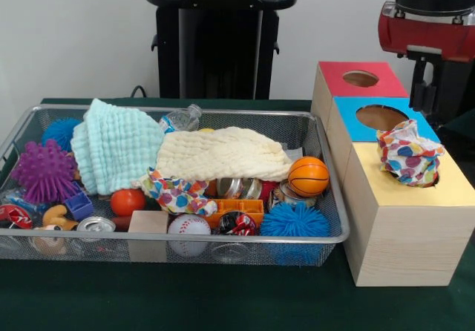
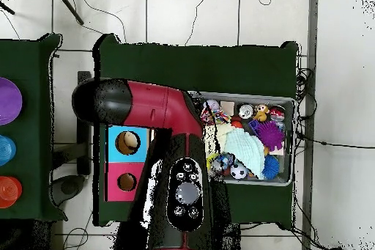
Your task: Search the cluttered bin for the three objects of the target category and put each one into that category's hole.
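Observation:
The wire mesh bin (image 1: 338,212) sits on the green table, full of toys and cloths; it also shows in the overhead view (image 2: 291,141). One white dotted fabric piece (image 1: 408,153) sits bunched on the yellow-topped box (image 1: 415,194), covering its hole and standing well above it. A second dotted piece (image 1: 174,194) lies in the bin under the front edge of the cream towel. No third one shows. My gripper (image 1: 430,97) hangs over the yellow-topped box, above and just behind the fabric on the yellow box, apart from it. In the overhead view my arm (image 2: 172,152) hides the gripper and the yellow box.
A mint-green towel (image 1: 115,153) and a cream towel (image 1: 219,155) cover the bin's middle. Around them lie a small basketball (image 1: 307,176), a purple spiky ball (image 1: 43,171), a blue spiky ball (image 1: 295,221), a baseball (image 1: 188,227) and cans. The blue-topped box (image 1: 352,127) and red-topped box (image 1: 334,79) stand behind the yellow one.

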You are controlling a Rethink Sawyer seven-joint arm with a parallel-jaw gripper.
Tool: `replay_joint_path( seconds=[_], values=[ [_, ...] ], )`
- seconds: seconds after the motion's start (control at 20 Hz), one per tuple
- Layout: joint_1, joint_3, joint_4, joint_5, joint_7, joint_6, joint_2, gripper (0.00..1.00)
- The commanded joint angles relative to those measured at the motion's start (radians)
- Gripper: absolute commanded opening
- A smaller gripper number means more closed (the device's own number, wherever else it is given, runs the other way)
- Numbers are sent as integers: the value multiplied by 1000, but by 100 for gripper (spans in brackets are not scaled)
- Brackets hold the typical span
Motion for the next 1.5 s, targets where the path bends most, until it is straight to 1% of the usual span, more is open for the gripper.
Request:
replay_joint_path(
  seconds=[0.05,0.5,0.85,1.1,1.5],
  values=[
    [-13,62,133,-2,89,-15,22,0],
    [-5,57,143,-5,102,-34,23,0],
    [-18,67,172,-5,83,-67,15,0],
    [-12,55,154,-18,87,-54,27,0],
    [-13,53,174,-29,86,-106,31,0]
  ],
)
